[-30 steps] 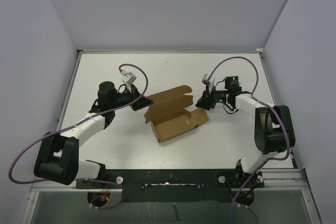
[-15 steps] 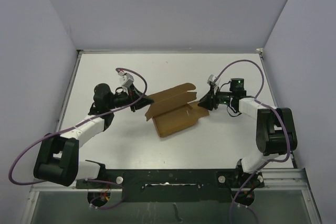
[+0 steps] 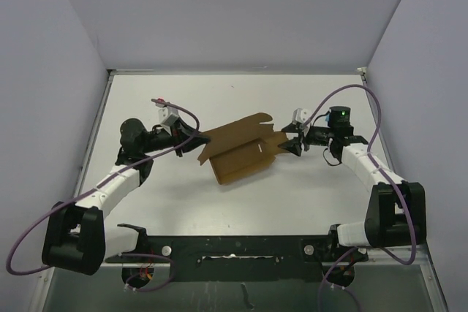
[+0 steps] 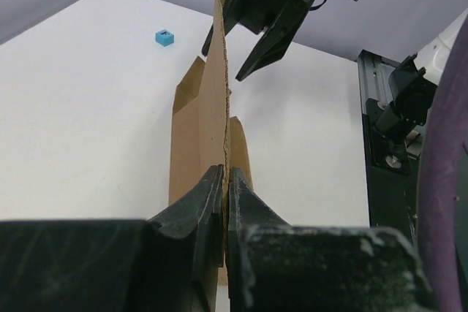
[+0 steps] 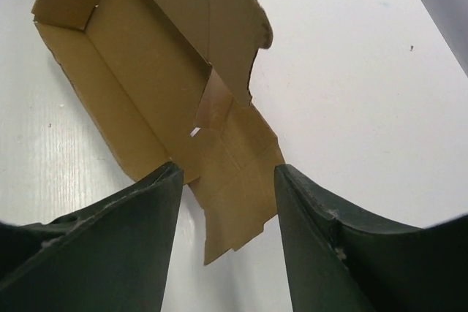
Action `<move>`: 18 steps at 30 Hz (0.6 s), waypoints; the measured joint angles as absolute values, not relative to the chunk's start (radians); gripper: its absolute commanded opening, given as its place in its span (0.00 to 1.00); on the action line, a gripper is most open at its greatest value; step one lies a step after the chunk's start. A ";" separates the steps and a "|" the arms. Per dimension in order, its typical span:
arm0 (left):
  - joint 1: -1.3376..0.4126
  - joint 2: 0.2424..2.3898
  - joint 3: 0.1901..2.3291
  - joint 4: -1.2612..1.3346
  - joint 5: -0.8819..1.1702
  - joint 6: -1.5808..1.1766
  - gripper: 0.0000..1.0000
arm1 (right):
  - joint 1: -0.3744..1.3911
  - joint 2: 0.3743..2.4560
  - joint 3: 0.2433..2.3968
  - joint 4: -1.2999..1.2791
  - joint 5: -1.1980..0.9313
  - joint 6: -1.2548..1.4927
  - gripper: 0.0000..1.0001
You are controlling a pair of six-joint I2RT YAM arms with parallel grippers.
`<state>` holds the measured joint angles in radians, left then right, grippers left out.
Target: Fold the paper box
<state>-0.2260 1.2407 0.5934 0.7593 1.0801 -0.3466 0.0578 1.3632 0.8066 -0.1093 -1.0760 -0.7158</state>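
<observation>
The white table is spread across the overhead view, and the box is found near its middle, between the two arms. It is seen as a half-formed brown tray, its walls partly raised and a long lid panel lifted along the far side. Thin cardboard is what is being dealt with here, so it is judged light, stiff only across its panels and ready to hinge at every crease. A hard squeeze would be expected to dent or tear it, and a push on one side would likely slide the whole thing over the smooth top. The best holds are judged to be the free flap edges, close to a crease. Exactly that is done on the left: the left gripper is clamped tight on a panel edge at the box's left end, the sheet pinched between its fingers. On the other side, the right gripper is held with jaws apart above the loose tabbed flap at the box's right end, nothing gripped. A small blue cube is seen well apart, on the far table.
</observation>
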 measured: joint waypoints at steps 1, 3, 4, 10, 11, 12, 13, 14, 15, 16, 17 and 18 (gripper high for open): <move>-0.226 1.225 0.593 0.753 1.085 -0.335 0.00 | 0.057 1.363 0.807 -0.123 -1.082 -0.730 0.57; -0.226 1.203 0.593 0.748 1.093 -0.321 0.00 | 0.057 1.357 0.807 -0.141 -1.092 -0.752 0.59; -0.226 1.194 0.593 0.746 1.100 -0.315 0.00 | 0.057 1.351 0.807 -0.148 -1.095 -0.760 0.59; -0.226 1.184 0.593 0.736 1.134 -0.303 0.00 | 0.056 1.318 0.810 -0.191 -1.131 -0.785 0.62; -0.226 1.184 0.593 0.736 1.137 -0.303 0.00 | 0.054 1.317 0.812 -0.200 -1.139 -0.786 0.63; -0.226 1.184 0.593 0.736 1.141 -0.303 0.00 | 0.053 1.317 0.816 -0.208 -1.145 -0.789 0.65; -0.226 1.184 0.593 0.736 1.144 -0.303 0.00 | 0.053 1.317 0.820 -0.217 -1.149 -0.791 0.66; -0.226 1.184 0.593 0.736 1.149 -0.303 0.00 | 0.053 1.316 0.826 -0.228 -1.155 -0.794 0.67; -0.226 1.184 0.593 0.736 1.152 -0.304 0.00 | 0.053 1.316 0.833 -0.240 -1.163 -0.799 0.68; -0.226 1.184 0.593 0.736 1.157 -0.304 0.00 | 0.053 1.316 0.838 -0.250 -1.171 -0.805 0.69; -0.226 1.184 0.593 0.736 1.159 -0.305 0.00 | 0.053 1.315 0.843 -0.262 -1.175 -0.811 0.70; -0.226 1.184 0.593 0.736 1.161 -0.305 0.00 | 0.053 1.314 0.849 -0.276 -1.184 -0.822 0.71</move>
